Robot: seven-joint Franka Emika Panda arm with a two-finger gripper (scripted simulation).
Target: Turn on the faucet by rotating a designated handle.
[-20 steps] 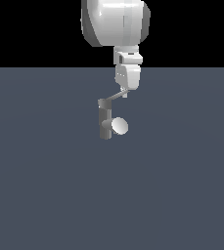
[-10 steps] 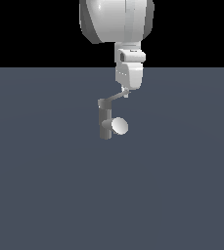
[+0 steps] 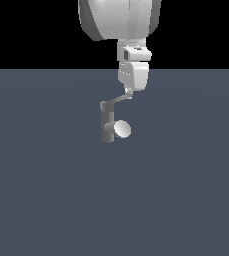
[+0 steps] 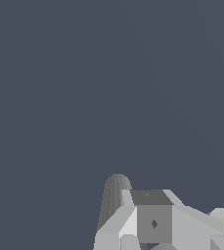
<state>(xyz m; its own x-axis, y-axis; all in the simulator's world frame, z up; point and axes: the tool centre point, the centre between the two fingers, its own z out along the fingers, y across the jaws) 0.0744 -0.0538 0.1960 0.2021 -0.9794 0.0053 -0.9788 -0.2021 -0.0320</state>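
Faucet (image 3: 107,127) stands upright on desk (image 3: 46,190) in ext. view, pale spout face toward that view's right. Handle (image 3: 117,101) slants up from faucet's top to end effector (image 3: 129,95), which sits at the handle's far tip; can't tell if clenched or released. Wrist view: faucet post (image 4: 112,200) beside 1 blocky finger (image 4: 153,222); grip state hidden.

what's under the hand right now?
The handle's outer end sits under the hand; the tip and any contact are covered. Faucet post stands lower, toward the exterior view's left.
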